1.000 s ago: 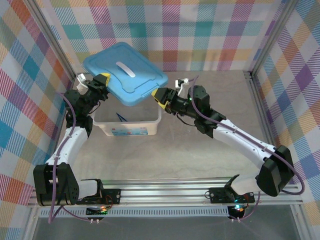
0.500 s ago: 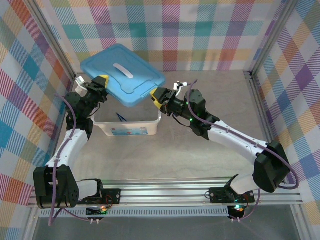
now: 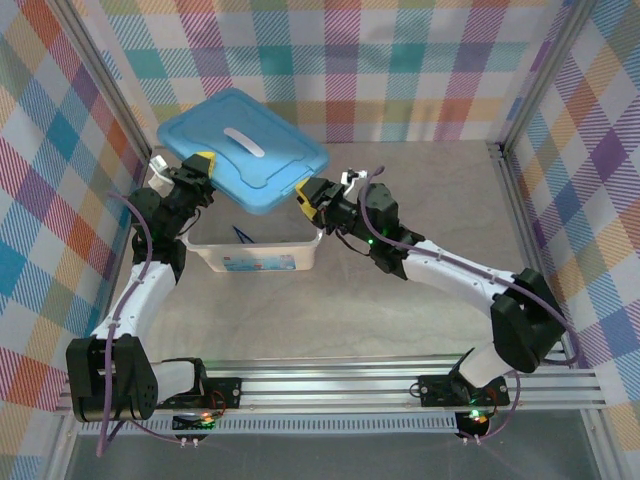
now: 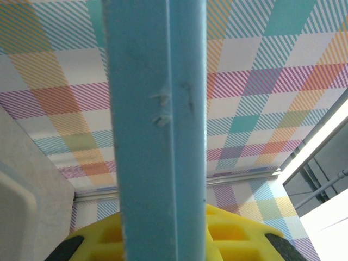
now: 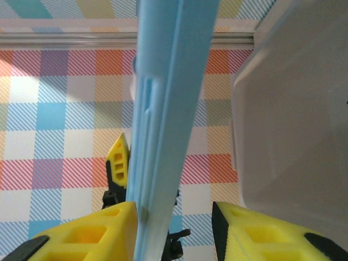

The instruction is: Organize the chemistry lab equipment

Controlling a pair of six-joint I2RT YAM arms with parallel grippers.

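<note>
The flat blue lid [image 3: 243, 148] hangs tilted above the translucent white tub [image 3: 255, 255]. My left gripper [image 3: 203, 165] is shut on the lid's left edge, and in the left wrist view the lid [image 4: 157, 109] runs straight up from between the yellow fingers [image 4: 234, 231]. My right gripper [image 3: 305, 192] is open around the lid's right edge [image 5: 168, 81]. Its left finger [image 5: 103, 228] touches the lid and its right finger [image 5: 255, 231] stands apart. Dark-blue tweezers [image 3: 243, 236] lie inside the tub. The other lab equipment is hidden.
The tub's open side [image 5: 293, 136] is just right of my right gripper in the right wrist view. A plaid wall [image 3: 400, 60] and metal frame posts [image 3: 545, 90] enclose the table. Bare tabletop [image 3: 440, 200] lies to the right of the tub.
My right gripper has moved left onto the lid's right edge and its jaws have narrowed. The lid has shifted slightly left with the left gripper.
</note>
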